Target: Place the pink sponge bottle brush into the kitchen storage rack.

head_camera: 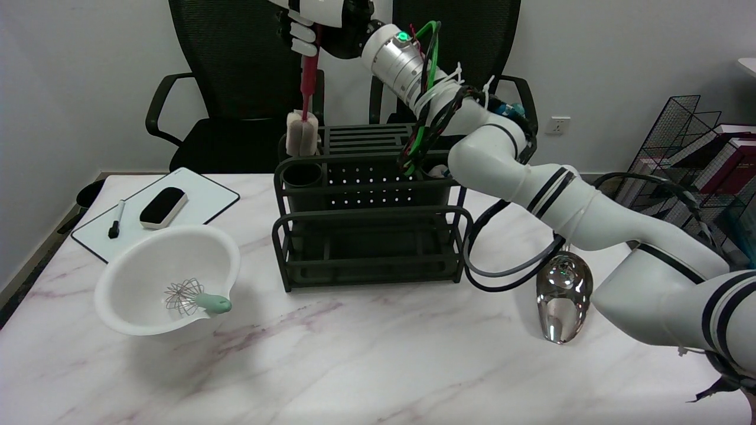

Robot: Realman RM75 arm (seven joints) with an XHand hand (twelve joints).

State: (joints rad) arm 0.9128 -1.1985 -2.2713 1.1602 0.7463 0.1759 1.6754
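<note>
The pink sponge bottle brush [303, 121] is held upright, long axis near vertical: red handle up, pale sponge head down. The sponge head is seen at the rack's back-left corner, still just above the mouth of the left round holder. The handle top is gripped by the right hand [307, 23], fingers closed around it, at the top edge of the picture and partly cut off. So the brush hangs straight below the hand, and the hand is directly above the target slot. The relation that matters is judged to be vertical alignment: brush axis over the holder opening, so that a straight descent is all that is called for, with little lateral correction. The risk is judged to be the soft sponge catching on the holder rim and tilting the handle on release. The kitchen storage rack [366, 236] is black, tiered, and stands mid-table, with a second round cup at its right end. The right arm is routed over the rack from the lower right, cables hanging just beside the rack's right end. Well apart on the left, a white bowl [127, 283] with a whisk [192, 298] in it, and a whiteboard [201, 198] with eraser and marker. A shiny metal scoop [564, 298] lies near the arm on the right.
</note>
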